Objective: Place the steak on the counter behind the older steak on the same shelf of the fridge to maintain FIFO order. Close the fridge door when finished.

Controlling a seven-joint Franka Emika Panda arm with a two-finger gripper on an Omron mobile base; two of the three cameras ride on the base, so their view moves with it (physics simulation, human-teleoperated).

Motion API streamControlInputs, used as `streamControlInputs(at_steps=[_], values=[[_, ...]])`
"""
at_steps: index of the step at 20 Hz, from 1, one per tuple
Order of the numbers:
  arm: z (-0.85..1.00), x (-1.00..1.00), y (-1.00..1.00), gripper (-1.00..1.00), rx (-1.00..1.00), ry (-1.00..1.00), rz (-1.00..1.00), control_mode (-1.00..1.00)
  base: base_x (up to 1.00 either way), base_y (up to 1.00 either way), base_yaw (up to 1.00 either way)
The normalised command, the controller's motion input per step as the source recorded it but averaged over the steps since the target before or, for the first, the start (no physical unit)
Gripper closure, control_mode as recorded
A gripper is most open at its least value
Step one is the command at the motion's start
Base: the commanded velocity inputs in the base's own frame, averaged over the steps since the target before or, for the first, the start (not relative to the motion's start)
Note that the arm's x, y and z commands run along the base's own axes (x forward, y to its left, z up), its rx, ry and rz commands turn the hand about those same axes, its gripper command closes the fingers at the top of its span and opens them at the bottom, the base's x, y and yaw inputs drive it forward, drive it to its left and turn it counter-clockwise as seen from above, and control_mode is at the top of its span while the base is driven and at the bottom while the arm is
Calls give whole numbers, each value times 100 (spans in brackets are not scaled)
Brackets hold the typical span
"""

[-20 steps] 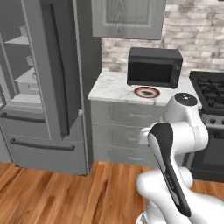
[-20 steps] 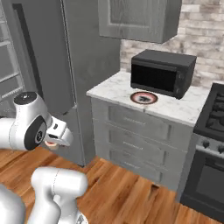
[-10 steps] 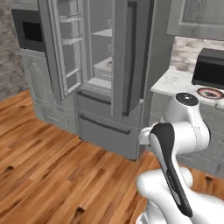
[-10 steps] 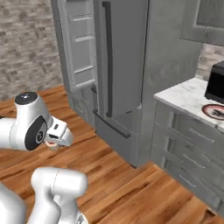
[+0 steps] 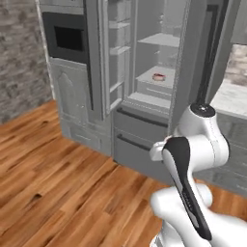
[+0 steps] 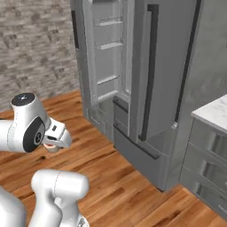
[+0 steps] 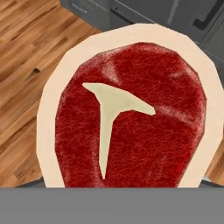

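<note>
**Steak in hand, fridge door standing open**

Left base view: the fridge (image 5: 159, 87) is sitting ahead with its left door (image 5: 99, 58) swung open and the interior showing. The older steak (image 5: 158, 76) is lying on the shelf (image 5: 154, 83), small and red, toward the middle of it. A higher shelf (image 5: 161, 40) is sitting above it. The counter (image 5: 231, 99) is showing pale at the right edge, just beside the fridge. A wall oven (image 5: 67, 38) is standing left of the open door, over wood floor (image 5: 53, 164).

Right base view: the gripper (image 6: 52, 144) is hanging low at the left, over the floor and well apart from the fridge. A bit of pink is peeking out beneath it, so it's gripping the steak (image 6: 51, 148). The open right door is facing us with its long dark handle (image 6: 148, 71); door-bin racks are showing on the open door beyond.

Hand view: the steak is sitting right up against the lens, red face with a pale T-shaped fat streak and a tan rim. Fingertips are showing as a grey band across its lower edge. Floor and the fridge's lower drawers (image 7: 131, 13) are showing past its edge.
</note>
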Motion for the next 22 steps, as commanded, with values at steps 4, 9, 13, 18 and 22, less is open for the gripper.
streamControlInputs(at_steps=[4, 9, 13, 18, 22], values=[[0, 0, 0, 100, 0, 0, 0, 100, 51, 37, -43], [0, 0, 0, 100, 0, 0, 0, 100, 48, 39, -61], [0, 0, 0, 100, 0, 0, 0, 100, 92, 89, -60], [0, 0, 0, 100, 0, 0, 0, 100, 100, 91, -31], [0, 0, 0, 100, 0, 0, 0, 100, 78, 14, -10]])
